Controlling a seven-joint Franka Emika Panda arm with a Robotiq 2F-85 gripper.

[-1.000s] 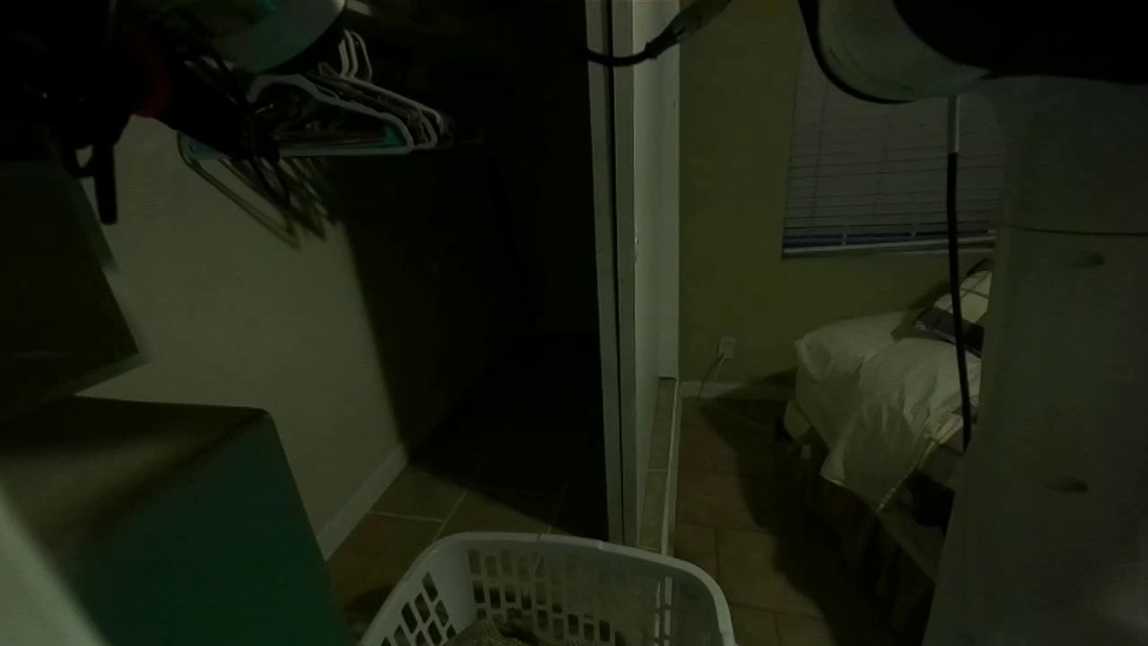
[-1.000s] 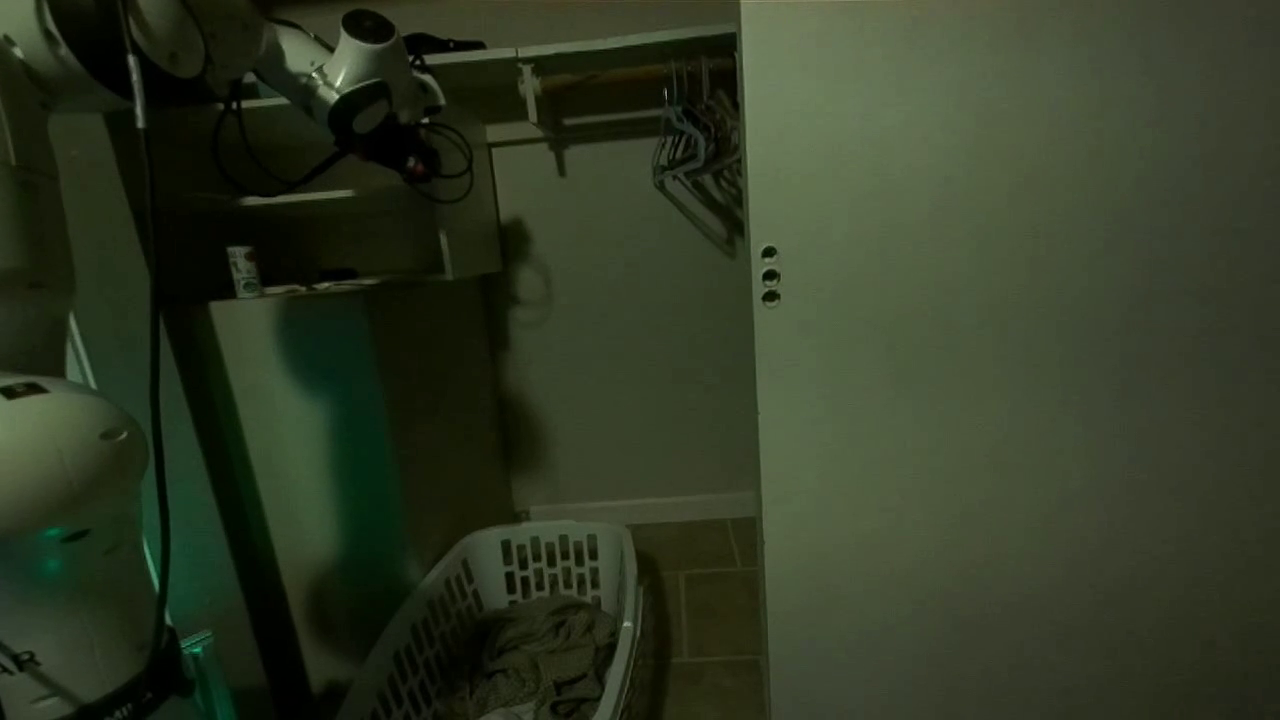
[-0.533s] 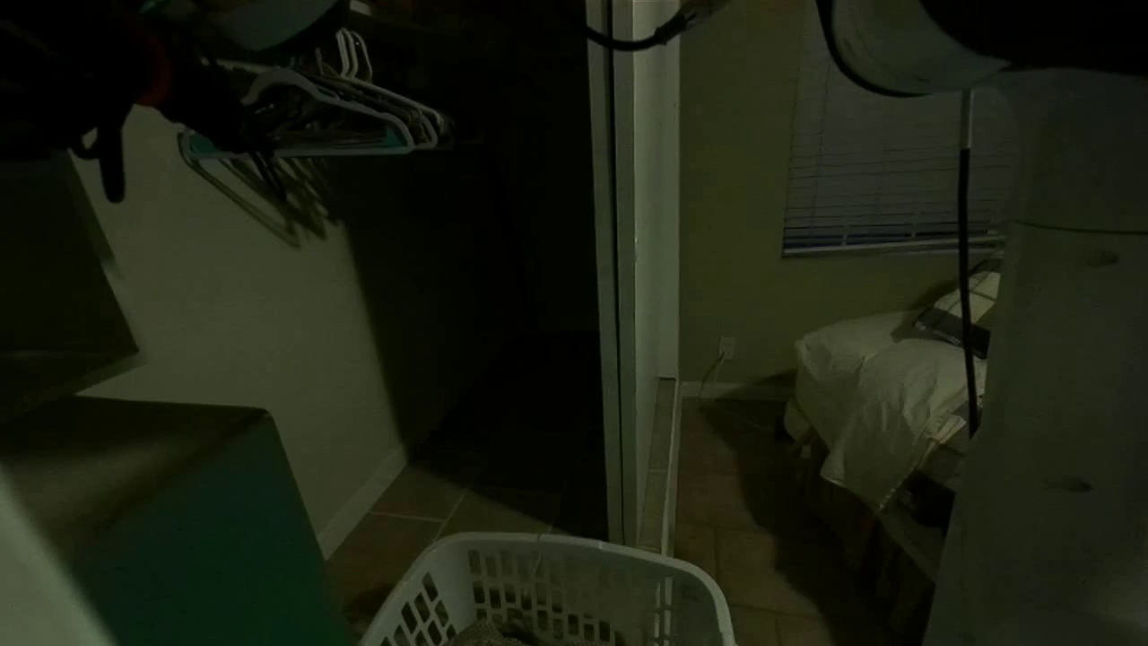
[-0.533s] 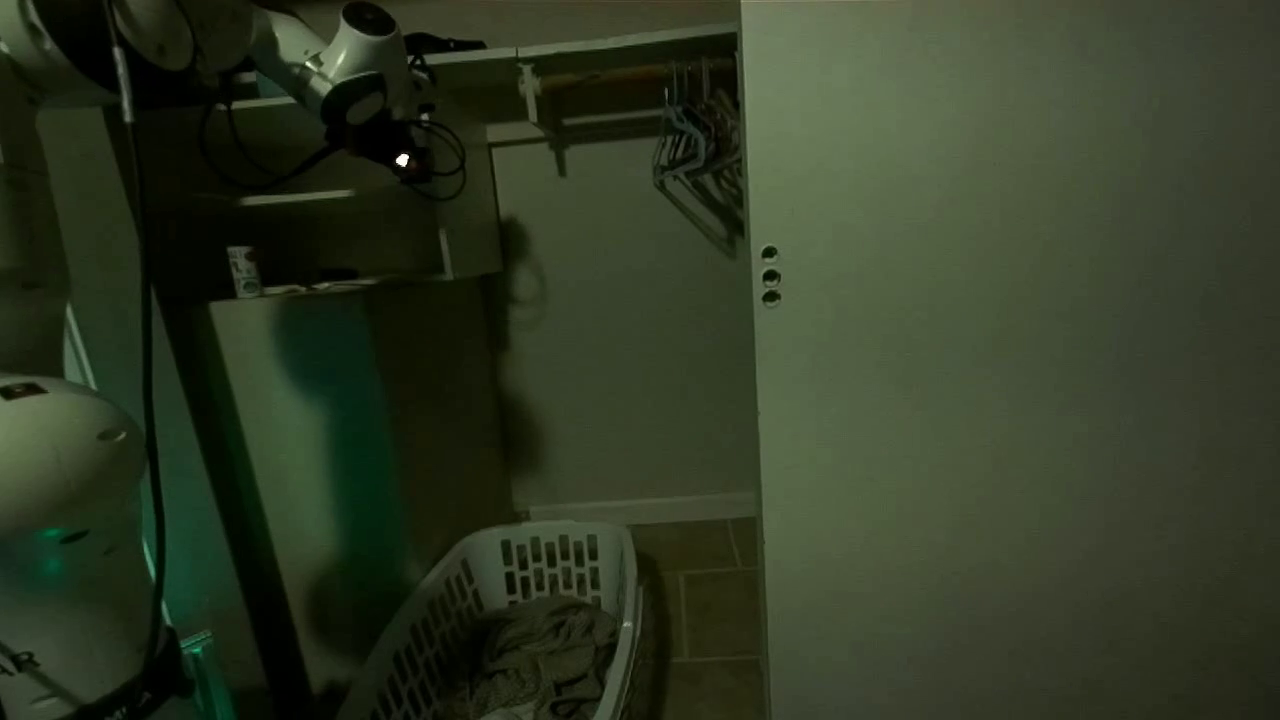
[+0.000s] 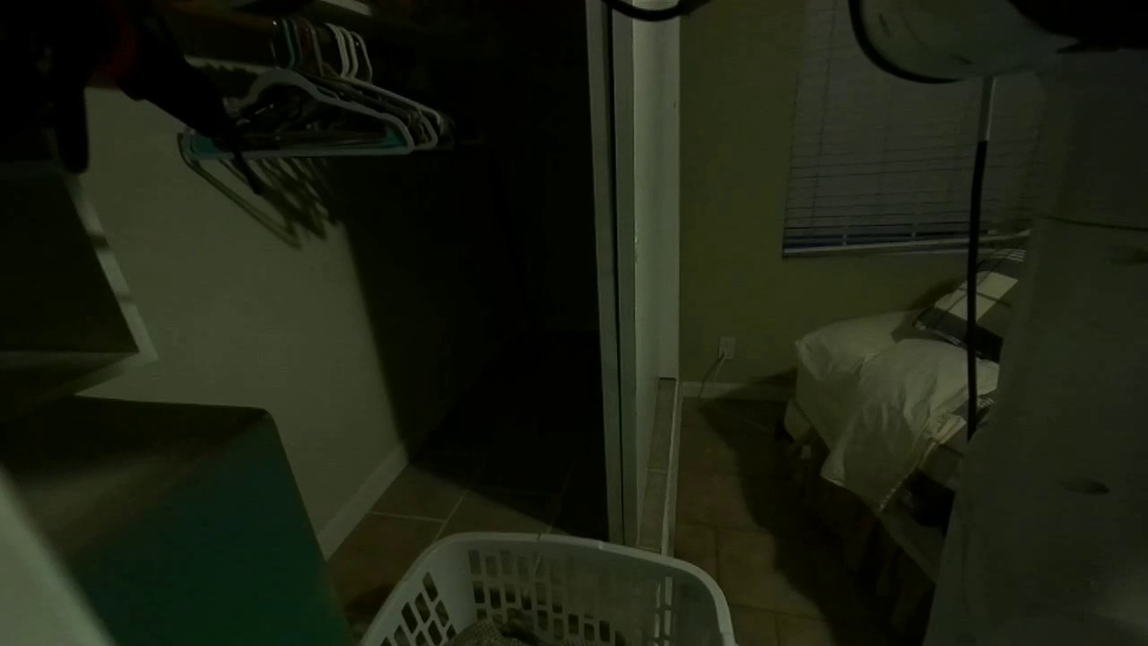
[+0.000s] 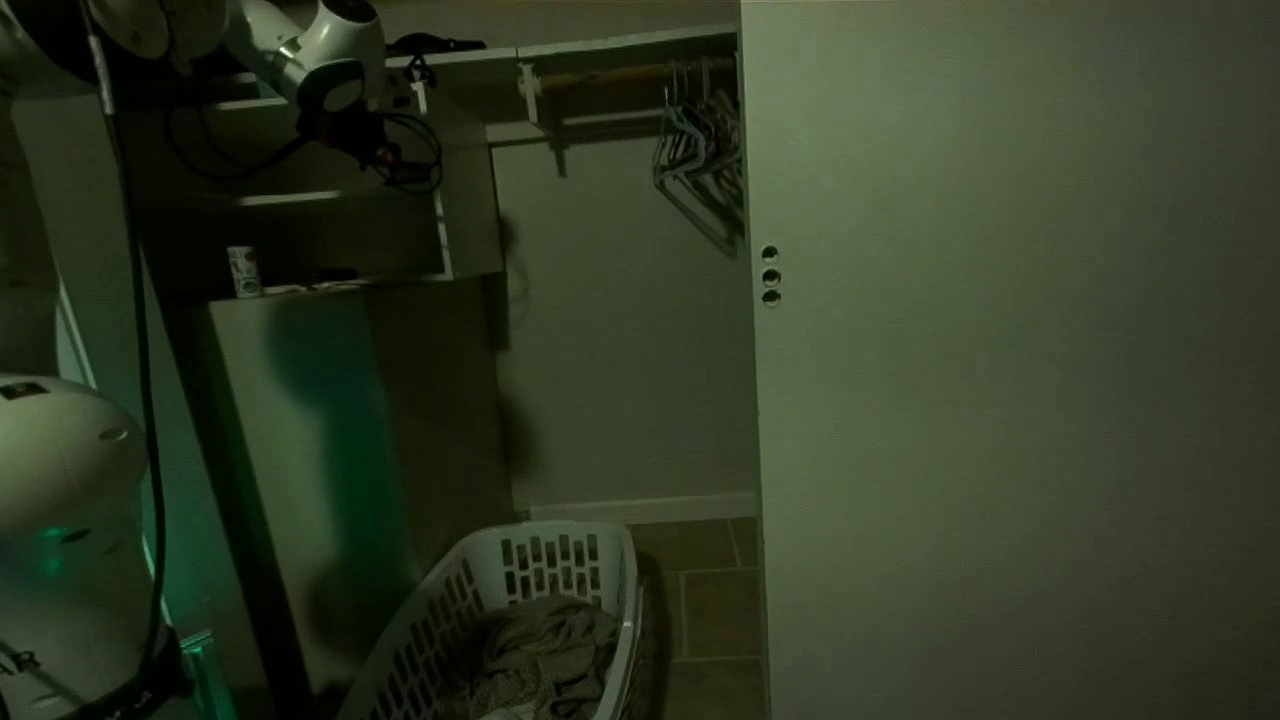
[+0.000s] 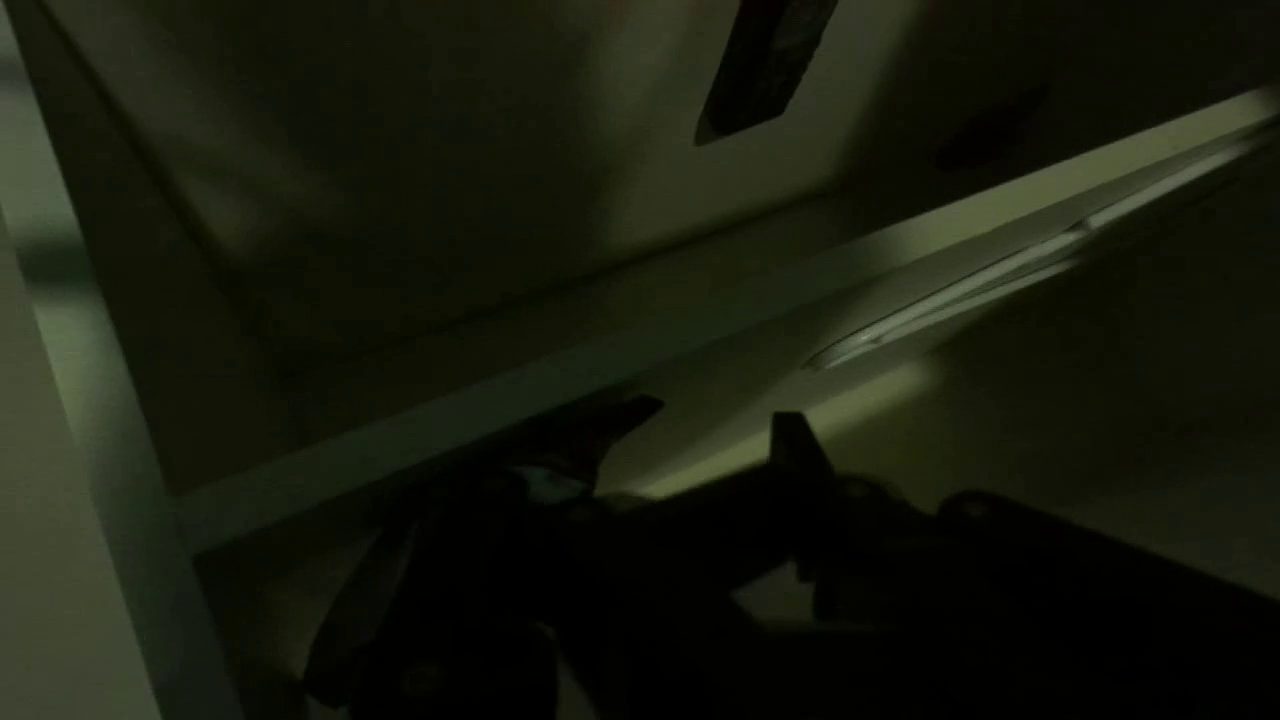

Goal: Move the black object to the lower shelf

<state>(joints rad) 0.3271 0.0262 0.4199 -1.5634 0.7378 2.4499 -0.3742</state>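
Observation:
A black remote-like object lies on a shadowed shelf surface at the top of the wrist view. A small dark thing lies on the lower shelf in an exterior view. Another black item lies on the top board. My gripper is in front of the shelf unit, close to a pale shelf edge. Its fingers are almost closed. It is too dark to tell whether they hold a thing.
A white can stands on the lower shelf. The unit's side panel edge is close in the wrist view. Hangers hang beside the unit. A laundry basket stands below. A sliding door is opposite.
The arm and gripper have moved slightly left in one exterior view. More of the shelf unit's side panel edge and the hangers now shows. The shelf things have not visibly moved.

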